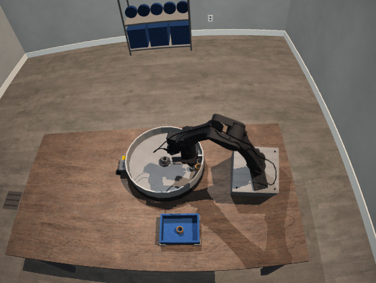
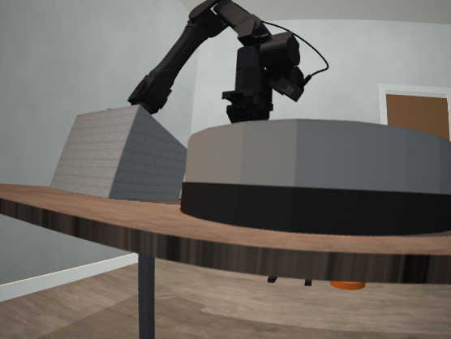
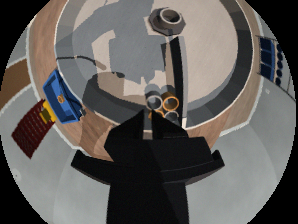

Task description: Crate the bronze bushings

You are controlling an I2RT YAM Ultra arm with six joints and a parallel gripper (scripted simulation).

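Observation:
The grey turntable (image 1: 163,164) has a hub at its middle, also in the wrist view (image 3: 166,20). A bronze bushing (image 1: 197,166) lies by the right rim, packed among steel bushings (image 3: 154,102); in the wrist view its orange ring (image 3: 170,102) sits just past my fingertips. My gripper (image 1: 191,163) points down inside the rim right over this cluster, fingers (image 3: 152,117) a narrow gap apart with nothing between them. In the low side view the rim hides the fingertips (image 2: 248,117). The blue crate (image 1: 179,229) holds one bronze bushing (image 1: 179,227).
The arm's grey base block (image 1: 255,176) stands right of the turntable. A small box with a yellow top (image 1: 121,164) sits at the turntable's left edge. The crate also shows in the wrist view (image 3: 61,99). A shelf with blue bins (image 1: 157,27) stands at the far wall.

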